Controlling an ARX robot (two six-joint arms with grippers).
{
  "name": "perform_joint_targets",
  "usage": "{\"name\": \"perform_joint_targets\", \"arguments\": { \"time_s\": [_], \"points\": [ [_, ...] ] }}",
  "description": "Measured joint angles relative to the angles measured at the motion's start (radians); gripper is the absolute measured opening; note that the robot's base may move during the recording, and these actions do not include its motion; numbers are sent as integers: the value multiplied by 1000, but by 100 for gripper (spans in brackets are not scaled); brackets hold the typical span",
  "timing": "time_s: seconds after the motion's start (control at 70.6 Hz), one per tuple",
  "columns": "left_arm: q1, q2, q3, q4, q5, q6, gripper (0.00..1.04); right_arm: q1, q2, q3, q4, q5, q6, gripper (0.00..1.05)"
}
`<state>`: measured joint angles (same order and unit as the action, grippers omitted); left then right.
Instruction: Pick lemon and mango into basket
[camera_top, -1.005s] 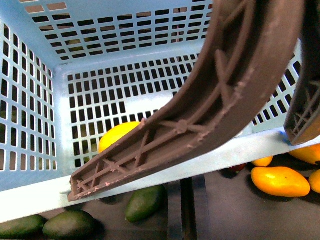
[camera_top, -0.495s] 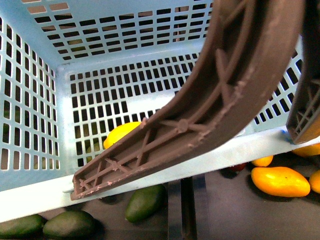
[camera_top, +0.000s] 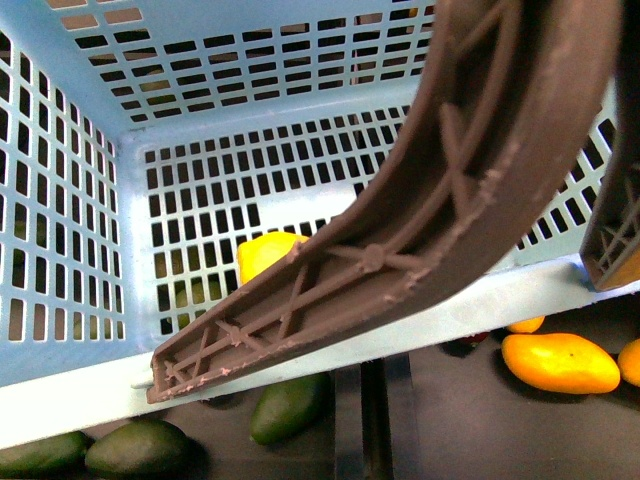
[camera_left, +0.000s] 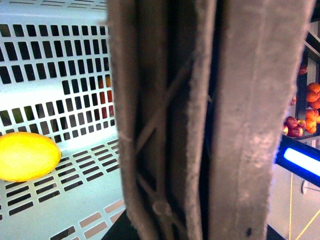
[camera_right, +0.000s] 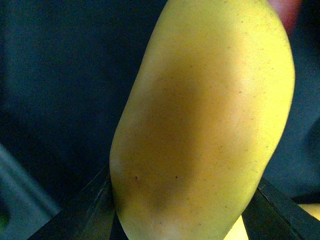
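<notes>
On the front view I see dark green fruits at the lower left on the dark desk; above them the basket fills most of the picture, its near rim running across; the lemon lies inside it, partly hidden behind the brown ribbed handle, which sweeps up to the right; beyond the rim on the right, orange-yellow fruits rest on the desk. My left wrist camera is pressed close to that handle, with the lemon on the slotted floor beside it; only the dark fingertips of the left end effector show, on either side of the handle, so I cannot tell its state. On the right wrist view the right end effector is clamped around the mango, dark fingers on either side; I cannot tell where it is relative to the basket.
</notes>
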<state>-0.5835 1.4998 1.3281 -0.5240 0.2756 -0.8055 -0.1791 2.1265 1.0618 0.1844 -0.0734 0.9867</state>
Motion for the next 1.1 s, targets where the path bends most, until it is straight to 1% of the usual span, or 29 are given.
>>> {"name": "perform_joint_targets", "arguments": {
  "time_s": [0.113, 0.184, 0.255, 0.34, 0.425, 0.524, 0.651, 0.807, 0.892, 0.948, 0.977, 1.076, 1.104],
  "points": [
    [0, 0, 0, 0, 1, 0, 16, 1, -171, -80, 10, -35, -51, 58],
    [0, 0, 0, 0, 1, 0, 16, 9, -364, -137, -5, -79, -90, 58],
    [0, 0, 0, 0, -2, 0, 16, 36, -554, -143, -37, -100, -116, 58],
    [0, 0, 0, 0, 0, 0, 16, 95, -748, -117, -85, -99, -144, 58],
    [0, 0, 0, 0, 1, 0, 16, 186, -864, -94, -123, -71, -169, 58],
    [0, 0, 0, 0, -1, 0, 16, 323, -892, -88, -148, -30, -180, 58],
    [0, 0, 0, 0, 2, 0, 16, 436, -867, -91, -148, 19, -180, 58],
    [0, 0, 0, 0, 1, 0, 16, 538, -834, -100, -150, 55, -179, 58],
    [0, 0, 0, 0, 1, 0, 16, 583, -816, -115, -140, 53, -176, 59],
    [0, 0, 0, 0, 1, 0, 16, 603, -806, -120, -140, 53, -175, 65],
    [0, 0, 0, 0, 1, 0, 16, 615, -799, -124, -141, 52, -175, 71],
    [0, 0, 0, 0, 1, 0, 16, 629, -784, -127, -156, 64, -178, 83],
    [0, 0, 0, 0, 0, 0, 16, 630, -781, -128, -163, 72, -178, 88]
  ]
}}
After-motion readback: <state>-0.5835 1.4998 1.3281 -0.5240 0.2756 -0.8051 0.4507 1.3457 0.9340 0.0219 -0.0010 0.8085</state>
